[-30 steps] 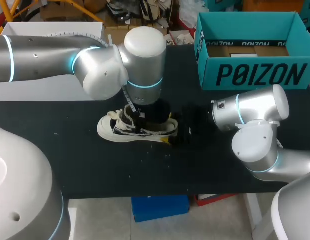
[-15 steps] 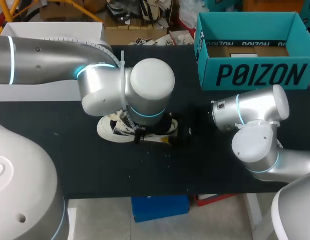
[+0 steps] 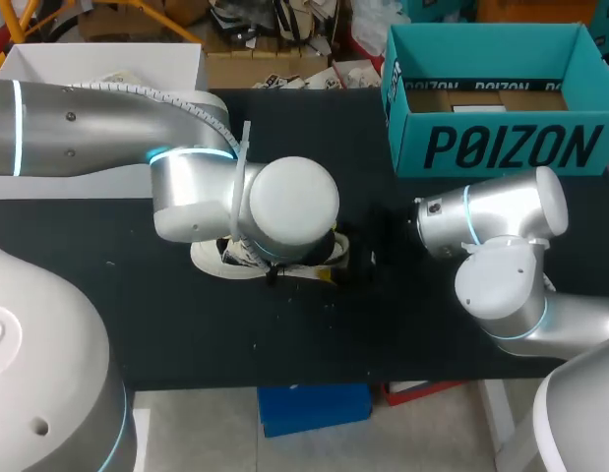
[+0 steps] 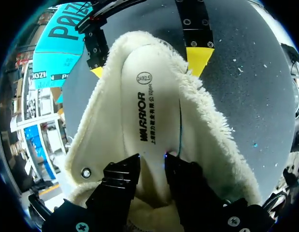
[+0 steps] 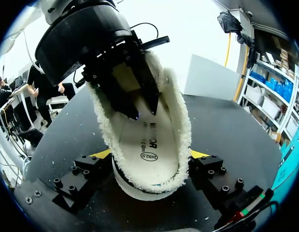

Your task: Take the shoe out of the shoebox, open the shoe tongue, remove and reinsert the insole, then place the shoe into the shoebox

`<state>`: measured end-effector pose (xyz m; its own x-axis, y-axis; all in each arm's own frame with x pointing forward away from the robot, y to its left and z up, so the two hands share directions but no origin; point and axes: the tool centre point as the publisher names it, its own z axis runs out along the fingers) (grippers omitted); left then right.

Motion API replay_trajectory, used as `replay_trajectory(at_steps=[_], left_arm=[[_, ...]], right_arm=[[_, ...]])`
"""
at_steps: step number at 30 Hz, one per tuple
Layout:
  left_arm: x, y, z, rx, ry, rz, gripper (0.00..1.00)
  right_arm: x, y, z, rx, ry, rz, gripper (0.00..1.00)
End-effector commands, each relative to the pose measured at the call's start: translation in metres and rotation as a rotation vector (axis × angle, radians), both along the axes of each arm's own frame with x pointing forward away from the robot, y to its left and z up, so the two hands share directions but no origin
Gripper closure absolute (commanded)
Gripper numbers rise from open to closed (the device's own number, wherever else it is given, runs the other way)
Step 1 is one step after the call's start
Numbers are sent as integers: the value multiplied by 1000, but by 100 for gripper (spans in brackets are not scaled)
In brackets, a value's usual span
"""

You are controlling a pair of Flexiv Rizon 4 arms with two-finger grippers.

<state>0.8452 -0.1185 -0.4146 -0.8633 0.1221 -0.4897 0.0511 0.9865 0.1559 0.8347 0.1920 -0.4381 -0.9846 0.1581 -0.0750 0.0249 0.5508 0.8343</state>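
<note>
CAUTION: The shoe (image 3: 211,258) lies mid-frame on the worktop (image 3: 186,334), clamped by the right pincer (image 5: 149,154). The left pincer (image 4: 151,166), narrowly apart, sits over the insole (image 4: 149,96). It may snag the fleece lining (image 4: 212,121) instead and drag the shoe.

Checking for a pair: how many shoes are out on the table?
1: the shoe lies mid-table beneath the left arm. Another may hide inside the shoebox.

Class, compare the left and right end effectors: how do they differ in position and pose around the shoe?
The left end effector points down inside the shoe, over the insole; the right end effector sits outside, at the heel. The right clamps the shoe from both sides; the left's grip is unclear. Both work on the same shoe.
</note>
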Motion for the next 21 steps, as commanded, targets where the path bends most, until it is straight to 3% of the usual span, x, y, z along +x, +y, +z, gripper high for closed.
replay_trajectory(at_steps=[1, 11, 21], left_arm=[[29, 4, -37, -20, -64, 17, 69], [48, -4, -33, -54, -80, 41, 71], [37, -4, -31, -68, -19, 12, 72]], right_arm=[[-1, -2, -4, -2, 1, -2, 100], [-1, -2, -4, -2, 1, -2, 100], [-1, -2, -4, -2, 1, -2, 100]])
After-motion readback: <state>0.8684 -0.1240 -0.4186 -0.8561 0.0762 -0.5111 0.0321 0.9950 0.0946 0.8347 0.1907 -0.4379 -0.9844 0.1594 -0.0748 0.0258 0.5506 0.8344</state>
